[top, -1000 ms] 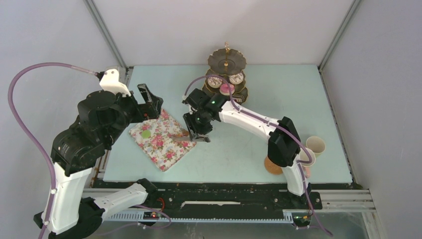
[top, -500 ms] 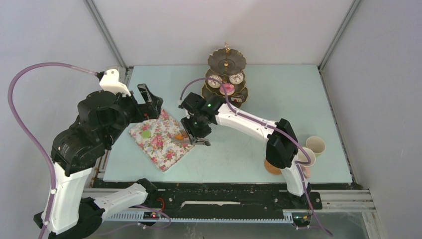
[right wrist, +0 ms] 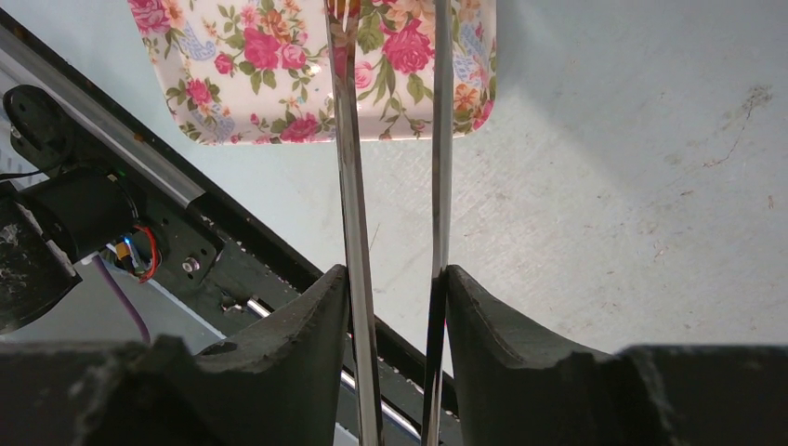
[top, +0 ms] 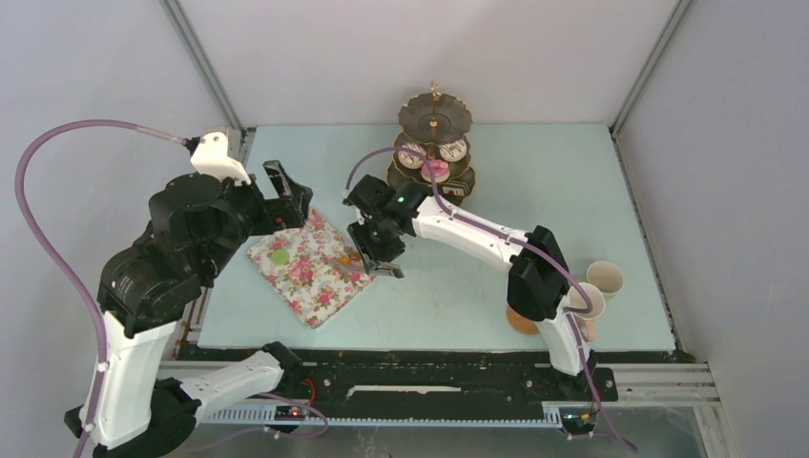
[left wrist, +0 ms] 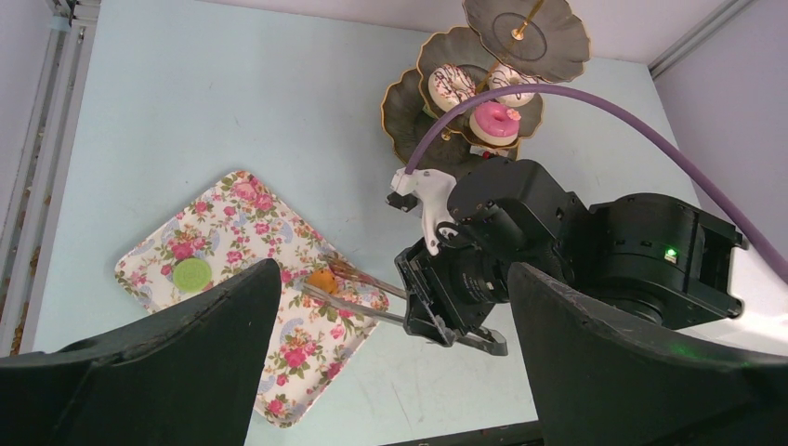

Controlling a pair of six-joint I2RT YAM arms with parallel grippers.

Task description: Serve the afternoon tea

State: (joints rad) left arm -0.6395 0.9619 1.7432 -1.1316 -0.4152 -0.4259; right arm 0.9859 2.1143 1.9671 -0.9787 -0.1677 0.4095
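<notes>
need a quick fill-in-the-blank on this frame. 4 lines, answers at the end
1. The left gripper is ___.
2. The right gripper is shut on the long grey ___, whose tips reach the orange piece.
3. The floral cloth bears ___ cake pieces: the orange piece and the green piece.
4. The cream cups stand on the table at its ___ edge.
Missing words: open; tongs; two; right.
</notes>
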